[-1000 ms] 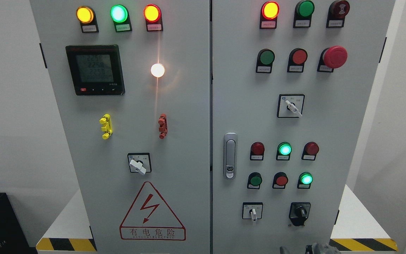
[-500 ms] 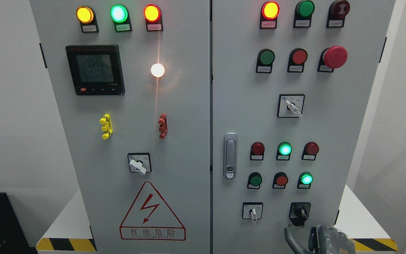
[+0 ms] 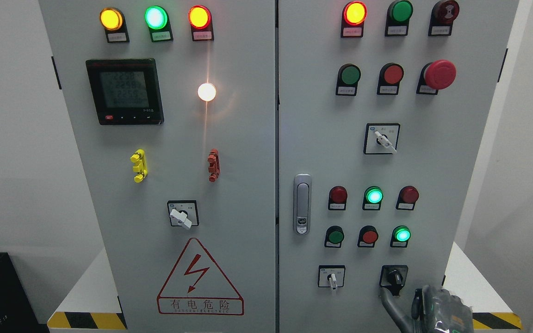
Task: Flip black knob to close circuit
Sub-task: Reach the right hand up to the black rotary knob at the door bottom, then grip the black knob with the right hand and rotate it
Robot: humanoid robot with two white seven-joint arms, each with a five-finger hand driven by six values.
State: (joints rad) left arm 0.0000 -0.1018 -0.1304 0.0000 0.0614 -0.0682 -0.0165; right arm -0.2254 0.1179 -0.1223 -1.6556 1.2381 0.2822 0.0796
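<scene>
The black knob (image 3: 394,277) sits on a black plate at the lower right of the grey cabinet's right door (image 3: 322,138), its pointer standing roughly upright. My right hand (image 3: 401,303) comes up from the bottom edge just below the knob. Its grey fingers (image 3: 388,303) are spread and point upward, and the leftmost fingertip reaches the lower left edge of the knob's plate. The hand holds nothing. My left arm does not show.
Left of the knob is a small white selector switch (image 3: 331,277). Above are red and green buttons, two of them lit (image 3: 374,196). A door handle (image 3: 301,203) sits near the middle seam. A yellow-black striped edge (image 3: 86,320) borders the white base.
My right hand has risen from the bottom edge toward the black knob, from barely showing to fingers reaching the knob's plate. The knob has not turned.
</scene>
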